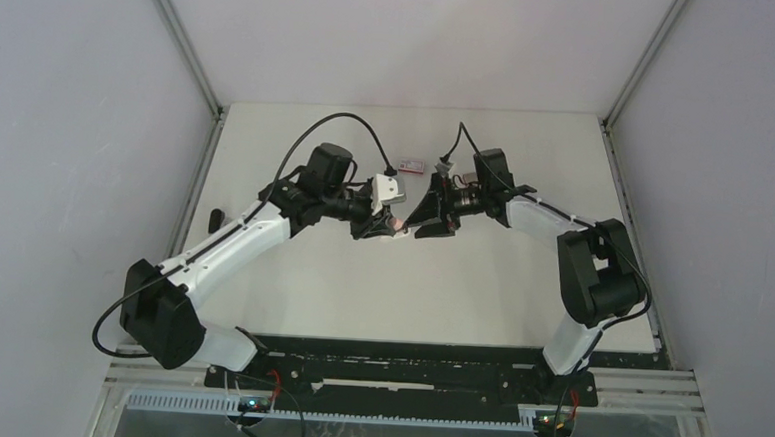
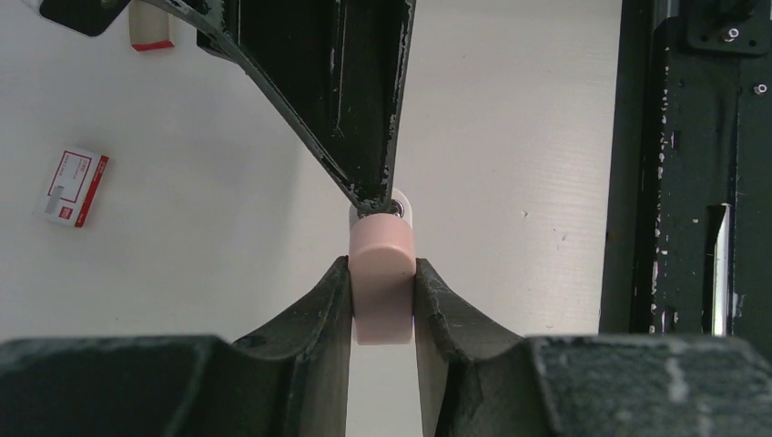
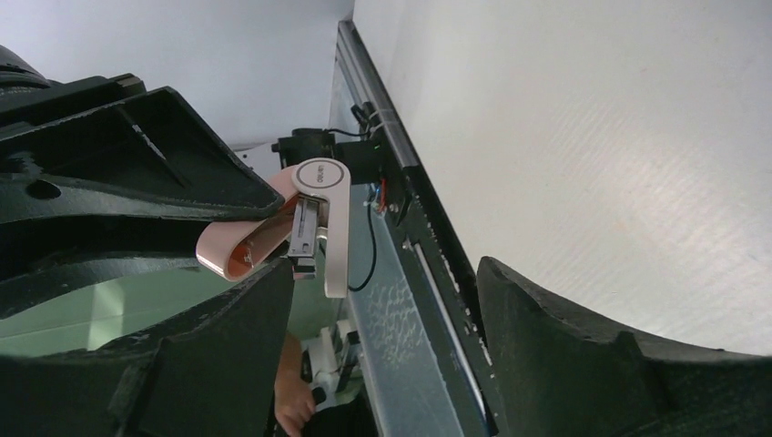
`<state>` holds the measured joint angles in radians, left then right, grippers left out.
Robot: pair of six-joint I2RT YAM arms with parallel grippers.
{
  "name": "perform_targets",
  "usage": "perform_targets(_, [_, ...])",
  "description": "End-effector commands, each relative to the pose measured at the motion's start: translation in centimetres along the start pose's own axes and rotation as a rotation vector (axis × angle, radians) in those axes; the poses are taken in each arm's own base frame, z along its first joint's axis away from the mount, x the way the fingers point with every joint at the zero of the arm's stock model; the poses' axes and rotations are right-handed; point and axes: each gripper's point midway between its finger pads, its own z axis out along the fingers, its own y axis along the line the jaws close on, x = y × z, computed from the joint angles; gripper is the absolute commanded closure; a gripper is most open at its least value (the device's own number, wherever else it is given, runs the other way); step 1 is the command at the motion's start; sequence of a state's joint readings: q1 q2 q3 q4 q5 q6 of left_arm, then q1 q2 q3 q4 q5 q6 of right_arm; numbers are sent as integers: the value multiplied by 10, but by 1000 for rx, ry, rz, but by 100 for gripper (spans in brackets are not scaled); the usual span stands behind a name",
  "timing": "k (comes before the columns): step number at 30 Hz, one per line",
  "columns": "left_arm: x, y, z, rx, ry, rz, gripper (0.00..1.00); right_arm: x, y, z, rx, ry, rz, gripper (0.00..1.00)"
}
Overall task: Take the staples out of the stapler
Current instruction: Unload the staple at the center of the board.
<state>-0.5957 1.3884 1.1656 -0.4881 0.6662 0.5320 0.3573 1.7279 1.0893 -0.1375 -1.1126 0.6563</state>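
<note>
The left gripper (image 2: 382,273) has its jaws clenched on both flanks of the pink stapler (image 3: 332,237) and holds it in the air above the tabletop (image 1: 359,297), between the two arms. The right gripper (image 3: 382,273) has its jaws released and wide apart, grasping nothing; one fingertip (image 2: 364,182) meets the stapler's far end. Recommended procedure: hold the left grip rigid, align the right jaws with the metal magazine (image 3: 306,232) exposed between the hinged halves, and draw the staples out along the rail, not across it. The staples themselves cannot be made out, so whether the magazine is loaded cannot be determined. The red-and-white box (image 2: 75,187) lies apart on the tabletop.
</note>
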Motion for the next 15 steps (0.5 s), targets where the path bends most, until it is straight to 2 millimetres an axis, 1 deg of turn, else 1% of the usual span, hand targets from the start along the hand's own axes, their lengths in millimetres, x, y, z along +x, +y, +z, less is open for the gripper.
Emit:
perform_targets(1, [-20,-2,-3,-4,-62,34,100,1,18,6,-75,39,-16,27])
perform_targets(7, [-16,-1,-1,-11,-50,35,100,3,24,5,-100,54,-12,30])
perform_targets(15, [-9,0,2,-13,-34,33,100,-5,16,-3,-87,14,10,31])
